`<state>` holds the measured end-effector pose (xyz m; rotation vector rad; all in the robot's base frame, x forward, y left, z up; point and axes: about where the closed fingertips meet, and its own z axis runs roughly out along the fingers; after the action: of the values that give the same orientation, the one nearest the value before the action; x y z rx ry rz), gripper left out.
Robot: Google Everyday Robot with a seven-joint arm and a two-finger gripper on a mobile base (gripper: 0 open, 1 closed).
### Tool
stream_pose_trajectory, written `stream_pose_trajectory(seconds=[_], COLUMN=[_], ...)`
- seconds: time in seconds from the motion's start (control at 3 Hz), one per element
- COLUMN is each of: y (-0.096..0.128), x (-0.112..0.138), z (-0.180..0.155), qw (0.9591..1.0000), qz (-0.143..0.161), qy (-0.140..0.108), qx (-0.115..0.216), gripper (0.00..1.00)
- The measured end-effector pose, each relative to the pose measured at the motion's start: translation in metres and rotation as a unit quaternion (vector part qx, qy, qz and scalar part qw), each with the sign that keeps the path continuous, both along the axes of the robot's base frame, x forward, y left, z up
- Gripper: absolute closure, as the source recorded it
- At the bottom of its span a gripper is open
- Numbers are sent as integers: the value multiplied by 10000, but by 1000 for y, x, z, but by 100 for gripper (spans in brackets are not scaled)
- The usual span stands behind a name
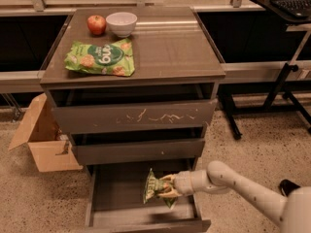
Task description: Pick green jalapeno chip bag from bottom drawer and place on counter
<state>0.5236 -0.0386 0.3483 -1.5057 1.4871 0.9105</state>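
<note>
The green jalapeno chip bag [151,187] is a small olive-green foil bag held upright above the floor of the open bottom drawer [121,210]. My gripper [165,187] reaches in from the right on a white arm and is shut on the bag's right edge. The bag hangs clear of the drawer floor, just below the middle drawer front. The counter [170,42] is the flat grey-brown cabinet top above.
On the counter's left lie a larger bright green snack bag [101,57], a red apple [96,24] and a white bowl [121,23]. The top drawer front [133,116] has white scratches. A cardboard box [41,140] sits left; a black stand [286,81] stands right.
</note>
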Motion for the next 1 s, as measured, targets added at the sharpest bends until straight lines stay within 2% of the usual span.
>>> stream_pose_trajectory(seconds=[0.33, 0.67, 1.0], y=[1, -1, -1], x=[-24, -49, -49], z=[67, 130, 130], qw=[9975, 9908, 9908], qz=[194, 376, 377], qy=[-686, -1302, -1300], qx=[33, -23, -27], gripper=[100, 100, 100])
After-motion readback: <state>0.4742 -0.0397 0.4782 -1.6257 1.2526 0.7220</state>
